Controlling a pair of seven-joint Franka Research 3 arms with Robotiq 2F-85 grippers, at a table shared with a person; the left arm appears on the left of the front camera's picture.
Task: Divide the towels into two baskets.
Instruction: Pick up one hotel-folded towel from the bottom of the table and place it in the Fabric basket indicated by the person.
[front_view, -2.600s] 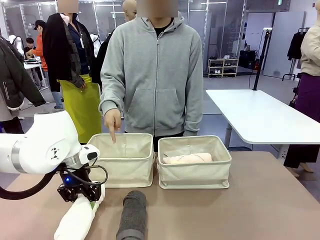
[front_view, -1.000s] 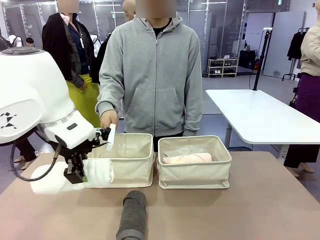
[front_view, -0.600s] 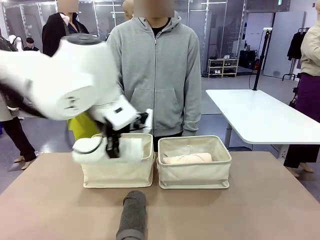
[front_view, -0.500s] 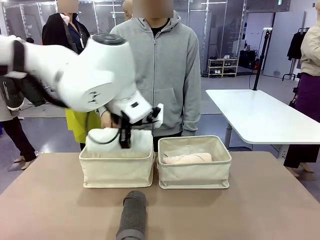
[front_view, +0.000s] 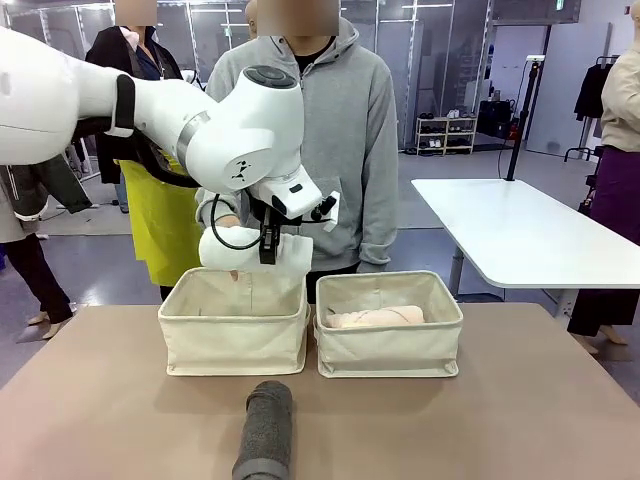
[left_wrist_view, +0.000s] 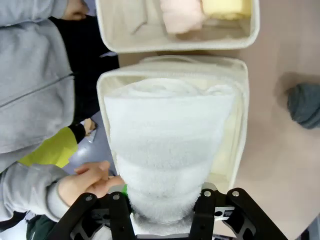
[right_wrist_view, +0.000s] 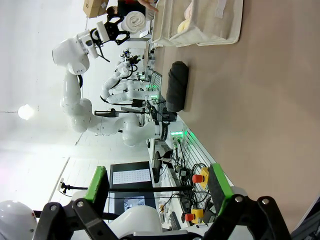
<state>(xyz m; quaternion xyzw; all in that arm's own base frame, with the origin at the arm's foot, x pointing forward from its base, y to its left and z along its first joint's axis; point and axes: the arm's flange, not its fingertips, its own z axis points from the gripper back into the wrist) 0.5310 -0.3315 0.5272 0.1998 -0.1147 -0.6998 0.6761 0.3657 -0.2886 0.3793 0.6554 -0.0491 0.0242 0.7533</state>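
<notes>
A: So, front view first: what has the left gripper (front_view: 268, 243) got?

B: Its jaws are clamped on the white towel (front_view: 250, 255). The roll is held in the air above the left basket (front_view: 235, 345), towards its far side. A person's hand (front_view: 226, 217) is just behind the roll.

A: And the other towels?

B: The pink towel (front_view: 375, 318) lies in the right basket (front_view: 390, 350). The dark grey towel (front_view: 265, 430) lies on the table (front_view: 500, 420), in front of the 2 baskets.

A: Left wrist view?

B: The 2 fingers pinch the near end of the white towel, which points away from the camera over the left basket. Beyond it, the right basket holds the pink towel with the yellow towel (left_wrist_view: 226, 7) touching it. The dark grey towel sits on the table at the picture's right edge.

A: Right wrist view?

B: The right gripper (right_wrist_view: 157, 192) has its jaws spread wide, green pads (right_wrist_view: 97, 184) showing, with nothing between them. It is well apart from the baskets, and the dark grey towel lies on the table between it and them.
</notes>
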